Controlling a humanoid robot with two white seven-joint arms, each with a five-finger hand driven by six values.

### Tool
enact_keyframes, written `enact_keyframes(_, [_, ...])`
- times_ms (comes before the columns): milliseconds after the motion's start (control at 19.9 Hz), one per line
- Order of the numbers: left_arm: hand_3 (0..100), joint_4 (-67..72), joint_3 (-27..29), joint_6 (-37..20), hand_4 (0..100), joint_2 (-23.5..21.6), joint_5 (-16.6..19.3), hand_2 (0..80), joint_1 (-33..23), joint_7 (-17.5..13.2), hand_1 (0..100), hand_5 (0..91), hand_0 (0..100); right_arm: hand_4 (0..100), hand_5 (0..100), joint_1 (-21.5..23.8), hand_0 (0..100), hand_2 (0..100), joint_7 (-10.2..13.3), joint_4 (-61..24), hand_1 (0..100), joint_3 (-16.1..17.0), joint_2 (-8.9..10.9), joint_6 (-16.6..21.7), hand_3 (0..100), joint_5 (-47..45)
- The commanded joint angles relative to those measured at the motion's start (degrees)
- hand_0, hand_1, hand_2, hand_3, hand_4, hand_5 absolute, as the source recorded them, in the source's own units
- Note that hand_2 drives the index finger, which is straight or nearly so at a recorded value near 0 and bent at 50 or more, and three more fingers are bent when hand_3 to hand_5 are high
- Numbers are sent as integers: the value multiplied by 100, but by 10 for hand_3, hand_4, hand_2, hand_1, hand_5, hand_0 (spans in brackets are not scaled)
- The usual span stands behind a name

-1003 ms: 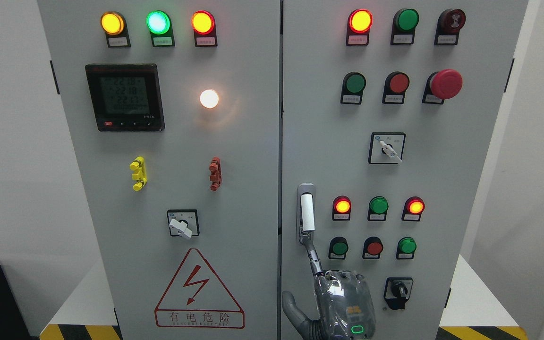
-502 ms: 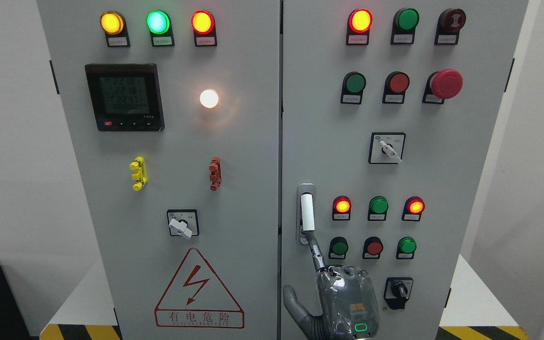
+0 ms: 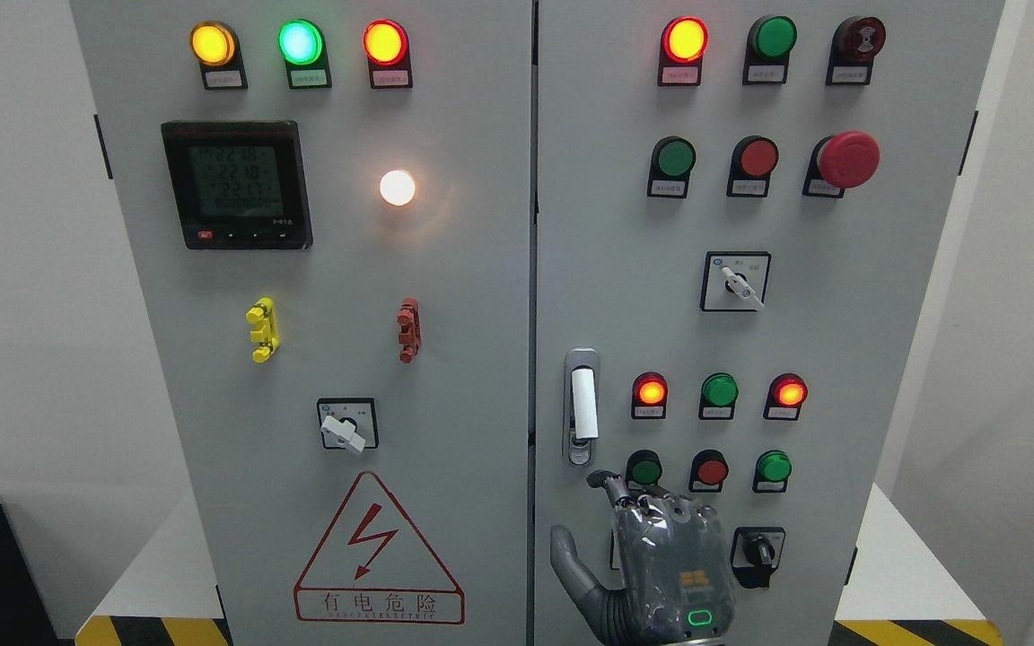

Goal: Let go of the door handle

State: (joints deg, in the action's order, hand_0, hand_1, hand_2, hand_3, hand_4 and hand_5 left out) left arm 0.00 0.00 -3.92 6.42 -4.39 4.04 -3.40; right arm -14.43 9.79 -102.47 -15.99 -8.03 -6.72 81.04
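The door handle (image 3: 584, 404) is a white upright lever in a silver recess at the left edge of the grey cabinet's right door (image 3: 840, 359). My right hand (image 3: 582, 508) comes up from the bottom edge and sits just below the handle, apart from it. Its index finger (image 3: 605, 483) is bent into a hook under the recess, the other fingers are curled behind the knuckles, and the thumb (image 3: 564, 549) sticks out to the left. It holds nothing. Both doors look closed. My left arm does not show.
Around the hand are lit and unlit push buttons (image 3: 712, 468) and a black rotary switch (image 3: 757, 552). A red mushroom stop button (image 3: 847, 159) sits higher up. The left door carries a meter (image 3: 237, 184), a switch (image 3: 346, 426) and a warning triangle (image 3: 378, 556).
The index finger, which reached up to the bottom of the handle, has come off it and bent down. The hand has shifted slightly right and higher.
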Motion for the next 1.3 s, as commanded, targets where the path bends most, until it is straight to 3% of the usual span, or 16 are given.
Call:
enact_keyframes(0, [82, -97, -114, -3, 12, 0, 0, 24, 0, 6, 0, 0, 0, 984, 916, -130, 304, 821, -73, -115, 310, 87, -15, 12, 1000, -9])
enact_keyframes(150, [82, -97, -114, -3, 12, 0, 0, 24, 0, 6, 0, 0, 0, 998, 927, -271, 229, 859, -91, -106, 335, 113, -15, -14, 1000, -9])
enact_keyframes(301, [83, -88, -114, -3, 12, 0, 0, 25, 0, -3, 0, 0, 0, 1000, 930, -412, 174, 877, -293, -106, 354, 113, -15, -32, 1000, -9])
enact_keyframes(451, [84, -97, -114, -3, 12, 0, 0, 25, 0, 6, 0, 0, 0, 1000, 932, -508, 148, 880, -293, -106, 381, 113, -15, -40, 1000, -9])
enact_keyframes(1254, [85, -97, -114, -3, 12, 0, 0, 23, 0, 6, 0, 0, 0, 1000, 938, -1141, 133, 875, -311, 148, 416, 280, -15, -75, 1000, -35])
